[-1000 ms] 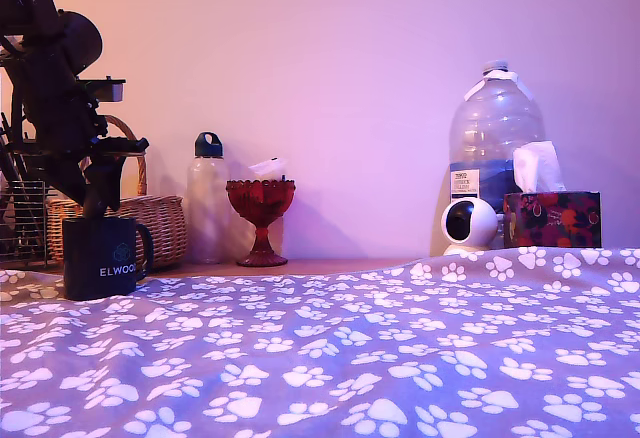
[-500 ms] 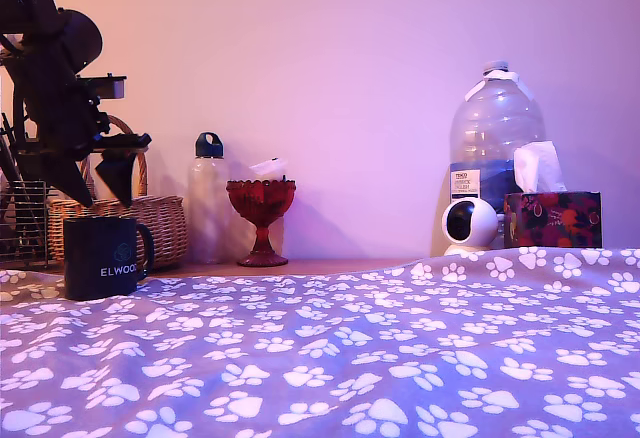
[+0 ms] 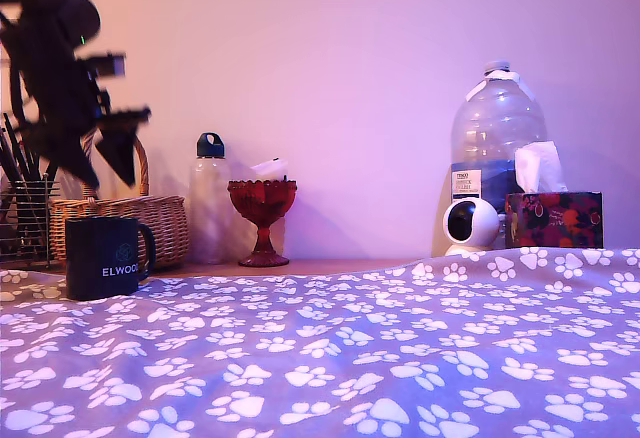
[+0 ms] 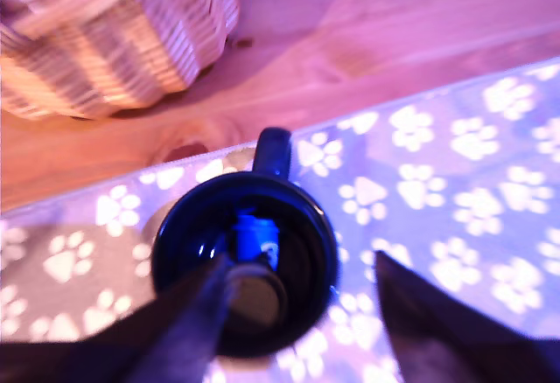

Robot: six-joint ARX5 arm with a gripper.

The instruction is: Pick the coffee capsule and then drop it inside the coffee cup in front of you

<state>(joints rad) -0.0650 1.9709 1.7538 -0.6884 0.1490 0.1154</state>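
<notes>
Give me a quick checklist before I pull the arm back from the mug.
1. Capsule inside the mug: ok, a blue capsule lies at the bottom in the wrist view.
2. Gripper empty: ok, fingers spread apart with nothing between them.
3. Gripper clear of the mug rim: ok, the exterior view shows it raised above the mug.
4. Mug upright on the paw-print cloth: ok.
5. Basket beside the mug out of the retreat path: cannot tell, it stands close behind.
</notes>
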